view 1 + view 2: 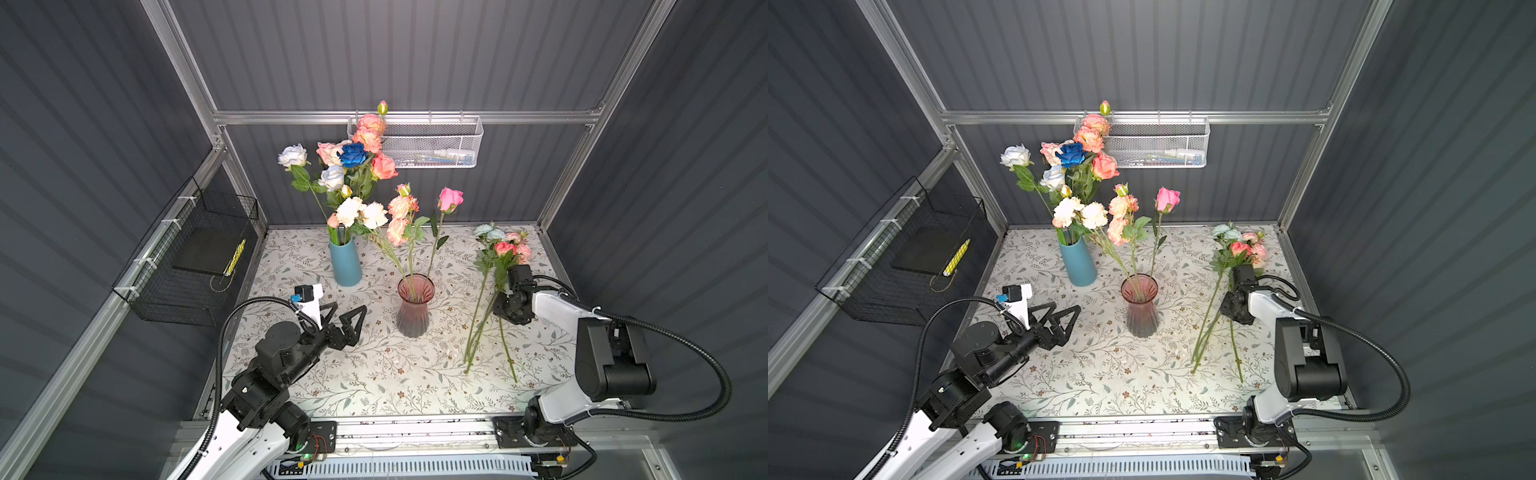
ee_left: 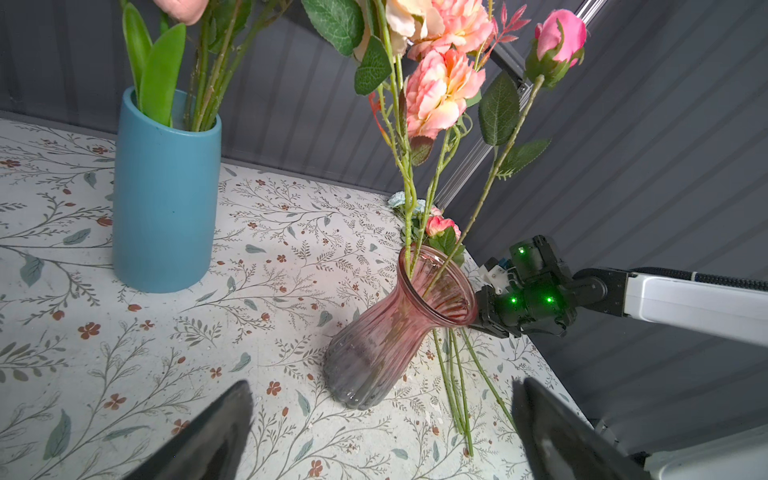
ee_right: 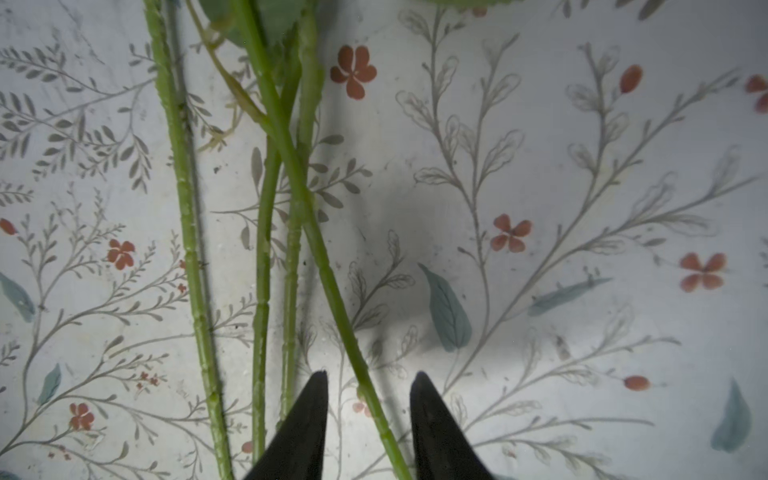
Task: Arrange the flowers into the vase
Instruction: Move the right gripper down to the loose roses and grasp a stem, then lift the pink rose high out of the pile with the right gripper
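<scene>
Nearest the camera, the left gripper [image 1: 351, 306] hovers over the table [image 1: 374, 386], jaws wide apart and empty. Opposite, the right gripper [image 3: 371, 376] straddles one stem of the loose flowers [image 1: 478, 316] lying on the table, jaws apart, seemingly not pinching it. Beyond, three flowers [image 1: 450, 198] stand in the pink glass vase [image 1: 413, 311]. A fuller bunch [image 1: 353, 156] fills the blue vase [image 1: 345, 262] behind.

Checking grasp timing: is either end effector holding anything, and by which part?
Nothing held: right end effector straddles one flower stem, jaws not closed on it; left end effector empty.
</scene>
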